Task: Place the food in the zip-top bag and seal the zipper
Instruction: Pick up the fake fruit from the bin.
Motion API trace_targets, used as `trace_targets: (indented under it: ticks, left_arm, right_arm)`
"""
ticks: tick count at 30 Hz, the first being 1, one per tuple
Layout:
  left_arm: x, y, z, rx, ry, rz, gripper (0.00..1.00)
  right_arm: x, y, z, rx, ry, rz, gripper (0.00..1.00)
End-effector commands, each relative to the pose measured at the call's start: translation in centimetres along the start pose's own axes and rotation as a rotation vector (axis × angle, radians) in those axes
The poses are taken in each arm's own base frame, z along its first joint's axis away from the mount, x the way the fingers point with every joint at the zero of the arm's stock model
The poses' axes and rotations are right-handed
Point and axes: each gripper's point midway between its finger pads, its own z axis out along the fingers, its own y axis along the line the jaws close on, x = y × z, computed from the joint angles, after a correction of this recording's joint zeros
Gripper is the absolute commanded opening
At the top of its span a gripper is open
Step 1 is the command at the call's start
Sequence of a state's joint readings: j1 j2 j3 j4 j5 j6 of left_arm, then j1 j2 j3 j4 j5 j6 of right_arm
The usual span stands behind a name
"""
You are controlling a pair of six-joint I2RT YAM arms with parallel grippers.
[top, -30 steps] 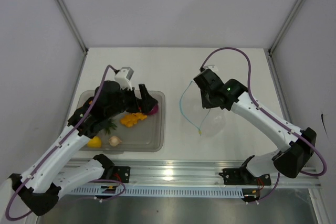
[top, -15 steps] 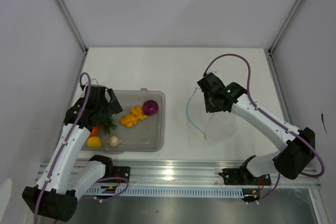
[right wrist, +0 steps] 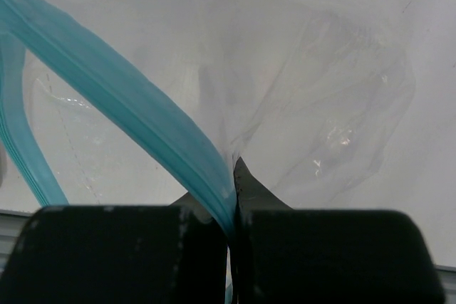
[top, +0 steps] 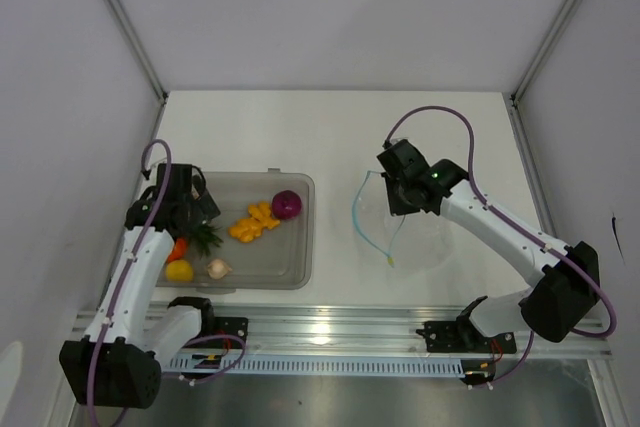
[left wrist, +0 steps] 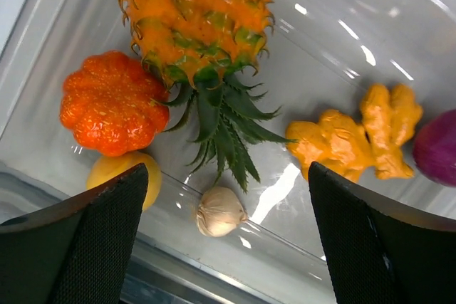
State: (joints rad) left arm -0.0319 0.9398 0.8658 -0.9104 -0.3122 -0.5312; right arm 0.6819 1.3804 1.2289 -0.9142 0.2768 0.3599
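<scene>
The small clear crinkly zip-top bag (top: pixel 408 235) lies on the right half of the white table (top: pixel 330 137), at about 3 o'clock from the translucent grey rectangular tub (top: pixel 303 247) and apart from it, with its mouth facing 9 o'clock. The thin light-blue zipper (right wrist: pixel 128 112) curves along that mouth, and the right gripper (right wrist: pixel 231 197) has its fingers pressed together on one side of the strip near the middle of the mouth, lifting that edge so the mouth gapes. All the food sits in the tub. The spiky-leaved orange toy pineapple (left wrist: pixel 192 16) and the ribbed orange pumpkin-shaped fruit (left wrist: pixel 112 112) lie at the 9 o'clock end. The yellow lemon (left wrist: pixel 117 172) and the pale garlic bulb (left wrist: pixel 219 211) lie along the 6 o'clock wall. The knobbly orange root-like piece (left wrist: pixel 356 140) is near the middle, and the round purple onion (top: pixel 287 204) is toward 1 o'clock. The left gripper (top: pixel 198 209) hangs over the tub's 9 o'clock end with its fingers spread wide and nothing between them. The tabletop is plain and matte. Pale grey walls (top: pixel 330 7) close it in at 9, 12 and 3 o'clock, with thin metal struts (top: pixel 125 22) at the two far corners. A silver aluminium rail (top: pixel 330 332) runs along the 6 o'clock edge, where both arms are mounted.
</scene>
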Motion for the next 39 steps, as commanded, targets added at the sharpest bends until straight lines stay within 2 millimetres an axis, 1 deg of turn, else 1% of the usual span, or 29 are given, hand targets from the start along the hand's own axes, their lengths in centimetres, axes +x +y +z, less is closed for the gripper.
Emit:
trace_targets:
  ticks: [1,5,7,10,11,12,14,17,19,21,22,23,27,29,32,33,35,36,39]
  left_arm:
    - [0.0,0.0,2.3,-0.039,0.018,0.003,0.94]
    - [0.2,-1.2,4.0,-0.026,0.057,-0.015,0.92]
    - [0.3,-1.2,5.1,-0.045,0.061,-0.026,0.92]
    - [0.8,-0.5,5.8,-0.105,0.087,-0.042,0.92]
    - [1.3,-0.1,6.1,-0.135,0.101,-0.046,0.93]
    - [1.3,0.6,6.2,-0.176,0.093,-0.066,0.92]
    - [1.8,0.9,6.5,-0.207,0.095,-0.129,0.93]
    - [1.2,0.4,7.1,-0.200,0.062,-0.182,0.92]
    - [0.7,0.3,7.6,-0.226,0.057,-0.197,0.92]
    - [0.8,0.2,8.1,-0.242,0.072,-0.199,0.92]
    - [0.9,0.7,8.4,-0.250,0.089,-0.226,0.92]
    - [0.9,0.6,8.7,-0.250,0.097,-0.229,0.91]
    - [2.0,0.3,9.9,-0.256,0.137,-0.234,0.77]
    - [2.3,0.1,10.1,-0.248,0.154,-0.231,0.74]
    - [2.5,-0.4,10.3,-0.220,0.163,-0.228,0.57]
    - [2.3,-0.6,10.3,-0.201,0.161,-0.221,0.45]
    - [2.0,-1.0,10.1,-0.180,0.154,-0.221,0.33]
    - [2.0,-1.2,10.0,-0.166,0.158,-0.215,0.24]
    - [1.5,-2.2,8.8,-0.088,0.149,-0.202,0.17]
  right_arm:
    - [-1.0,-0.4,-0.2,-0.028,-0.033,0.003,0.00]
    - [-1.3,-0.4,-0.3,-0.050,-0.038,0.009,0.00]
    - [-1.5,-0.5,-0.2,-0.053,-0.040,0.013,0.00]
    - [-1.6,-0.7,-0.2,-0.055,-0.039,0.019,0.00]
    - [-1.7,-0.8,-0.2,-0.055,-0.042,0.019,0.00]
    - [-1.7,-0.9,-0.1,-0.053,-0.040,0.023,0.00]
    - [-1.9,-0.8,-0.1,-0.062,-0.044,0.028,0.00]
    - [-1.8,-0.8,0.0,-0.068,-0.041,0.035,0.00]
    - [-1.5,-0.8,0.2,-0.067,-0.034,0.035,0.00]
    - [-1.5,-0.9,0.2,-0.063,-0.032,0.034,0.00]
    - [-1.4,-0.9,0.1,-0.061,-0.031,0.034,0.00]
    - [-1.3,-1.1,0.0,-0.057,-0.032,0.035,0.00]
    - [-1.3,-1.4,-0.1,-0.053,-0.035,0.041,0.00]
    - [-1.4,-1.4,-0.3,-0.054,-0.038,0.043,0.00]
    - [-1.3,-1.5,-0.3,-0.051,-0.039,0.048,0.00]
    - [-1.2,-1.5,-0.4,-0.051,-0.039,0.051,0.00]
    - [-1.3,-1.5,-0.5,-0.050,-0.042,0.056,0.00]
    - [-1.3,-1.5,-0.6,-0.052,-0.043,0.057,0.00]
    - [-1.2,-1.6,-0.8,-0.048,-0.041,0.061,0.00]
